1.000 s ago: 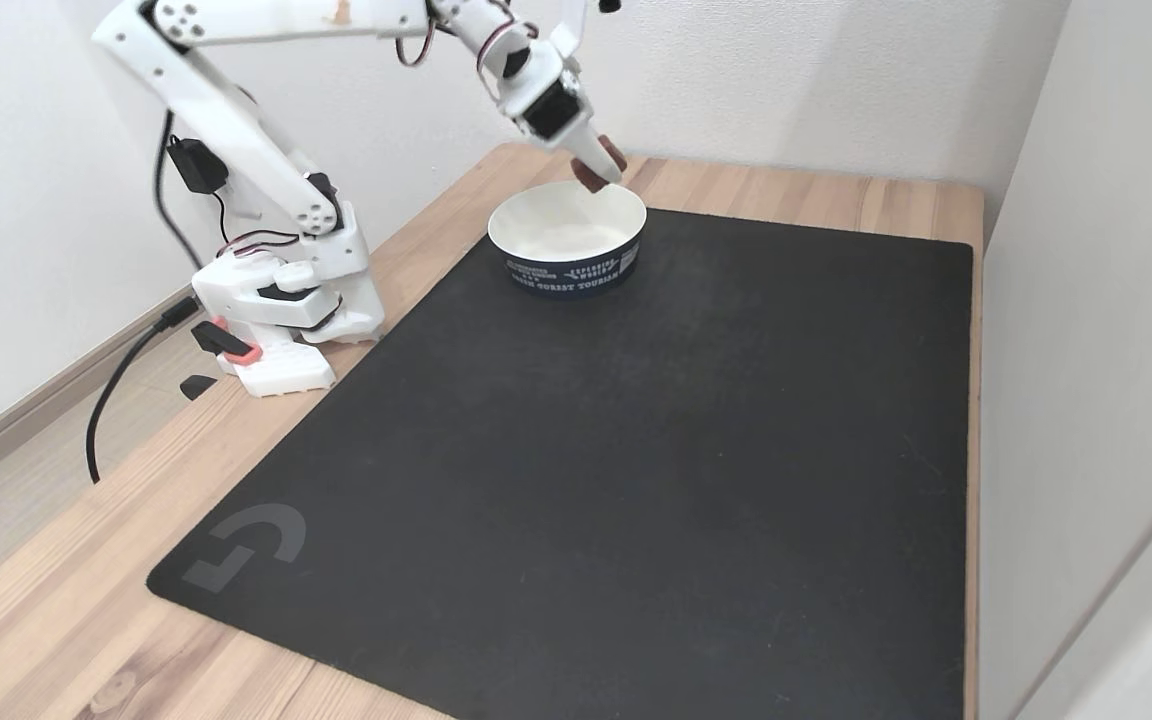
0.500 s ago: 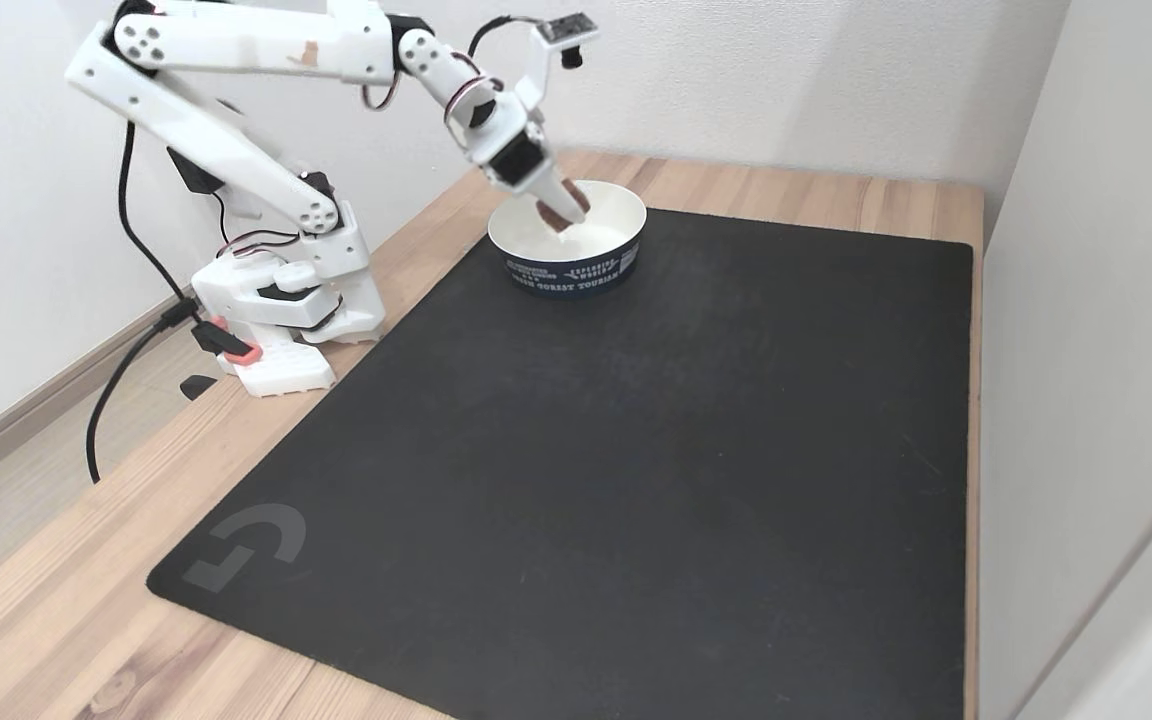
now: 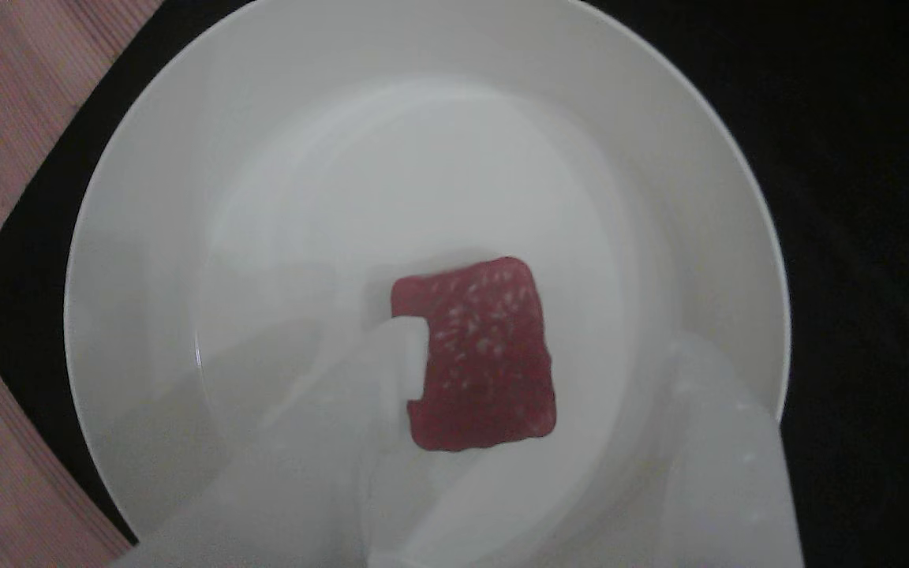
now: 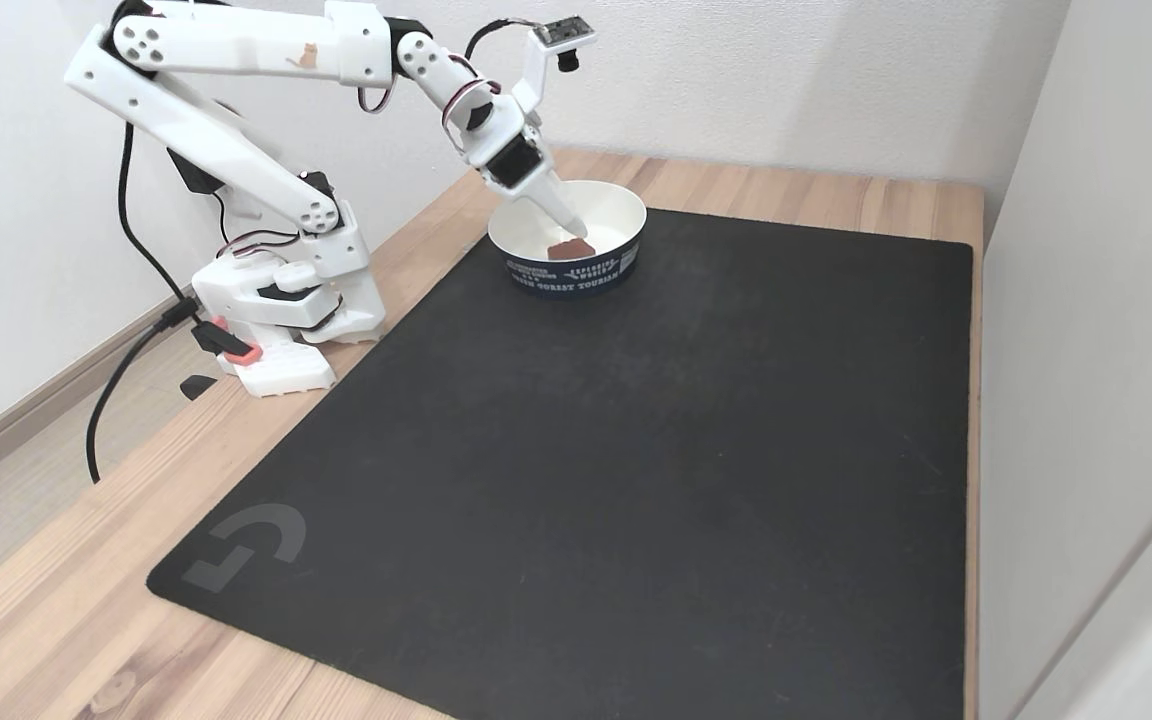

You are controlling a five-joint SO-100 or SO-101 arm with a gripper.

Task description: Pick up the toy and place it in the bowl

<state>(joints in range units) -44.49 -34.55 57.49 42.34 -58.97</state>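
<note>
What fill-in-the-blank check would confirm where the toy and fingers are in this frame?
1. The red toy lies inside the ____.
2. The bowl stands on a ____ mat.
3. The gripper, its fingers apart, is ____.
4. The mat lies on a ____ table.

Missing words: bowl; black; open; wooden

Toy [image 3: 486, 355]: I see dull red plastic, matt, its top face speckled with pale flecks.
Bowl [image 3: 707, 197]: smooth glossy white inside; in my fixed view [image 4: 534, 276] a dark printed band wraps the outside.
Mat [image 4: 636, 450]: black, matt, cloth-like.
Tabletop [image 4: 56, 600]: light wood grain, satin.
Gripper [image 4: 576, 228]: white plastic, smooth.
</note>
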